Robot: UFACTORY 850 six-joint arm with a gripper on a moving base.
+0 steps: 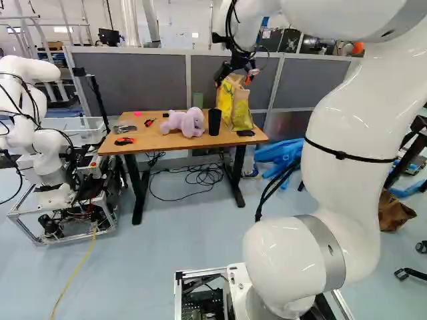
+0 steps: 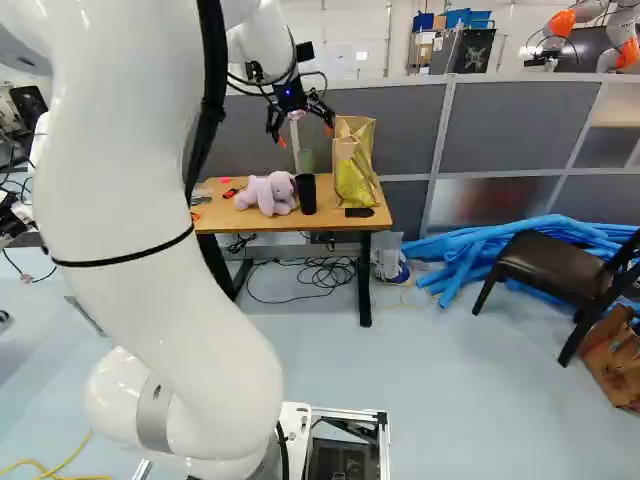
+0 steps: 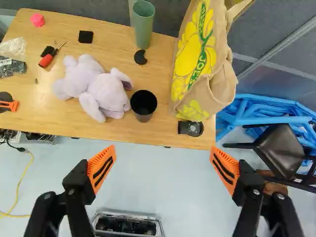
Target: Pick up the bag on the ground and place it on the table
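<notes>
The white arm (image 2: pixel 170 270) rises well on the near side of the wooden table (image 3: pixel 59 120). Another robot (image 1: pixel 47 133) stands left of the table and somewhat nearer. A brown bag (image 2: pixel 612 355) lies on the floor to the table's right, also nearer, with a dark chair (image 2: pixel 560 268) beside it.

The gripper (image 2: pixel 305 136) hangs higher than the tabletop, out over its near edge. Its two fingers are spread wide, with nothing between their orange pads (image 3: pixel 101 169).

On the table's near edge, toward the right corner, lies a black device (image 3: pixel 190 128). An orange-handled tool (image 3: pixel 9 105) lies at the left end. A black cup (image 3: pixel 143 103) stands right of the middle, and a lilac plush elephant (image 3: pixel 98 89) lies left of the cup. The yellow-printed paper bag (image 3: pixel 200 59) stands upright on the table's right end, apart from the fingers. A red screwdriver (image 3: pixel 48 59) rests on the left part.

Along the table's far side are a green tumbler (image 3: pixel 143 24), a black square (image 3: pixel 85 36) and a pink lump (image 3: pixel 37 19). Blue tubes (image 2: pixel 460 260) are heaped right of the table, and a grey partition (image 1: pixel 153 80) runs behind it.
</notes>
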